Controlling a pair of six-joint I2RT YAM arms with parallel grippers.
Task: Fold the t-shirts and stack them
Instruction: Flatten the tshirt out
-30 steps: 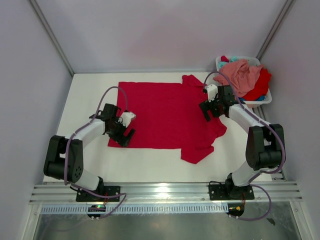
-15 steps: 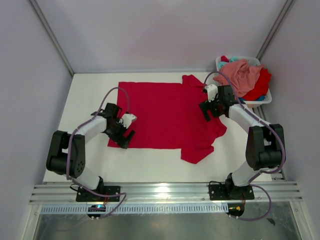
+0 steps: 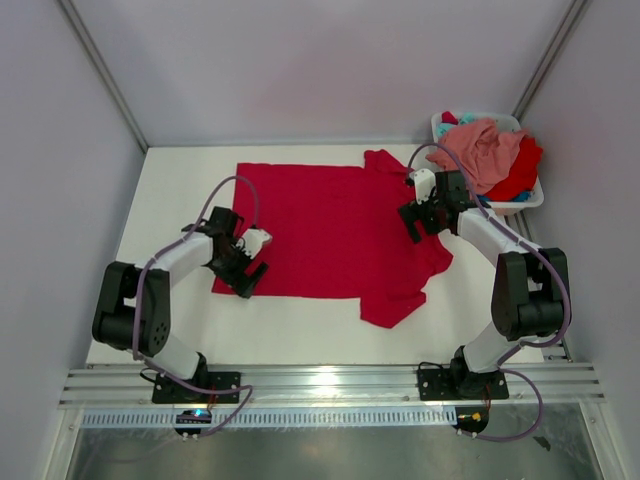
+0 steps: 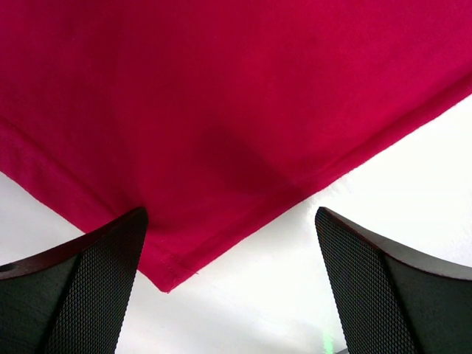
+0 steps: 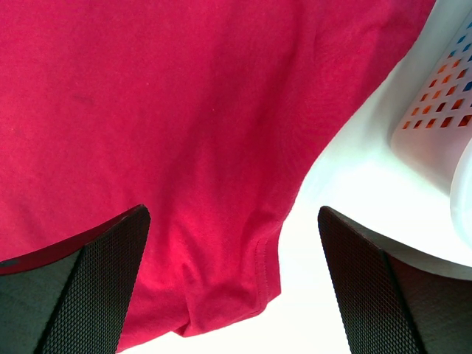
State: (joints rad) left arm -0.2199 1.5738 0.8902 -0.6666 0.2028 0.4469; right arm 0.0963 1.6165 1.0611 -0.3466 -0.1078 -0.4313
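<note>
The red t-shirt (image 3: 330, 230) lies spread across the counter (image 3: 300, 325), its right side rumpled. My left jaws stand wide apart over its near left corner, holding nothing, and my right jaws gape likewise over its far right edge. The pink t-shirt (image 3: 482, 148) is heaped in the basket (image 3: 524, 206) at the far right.

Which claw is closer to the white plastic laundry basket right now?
Right. The right claw hovers open over the bright red cloth t-shirt's sleeve side, close beside the white plastic basket. The left claw sits open at the shirt's near-left corner, far from it.
</note>
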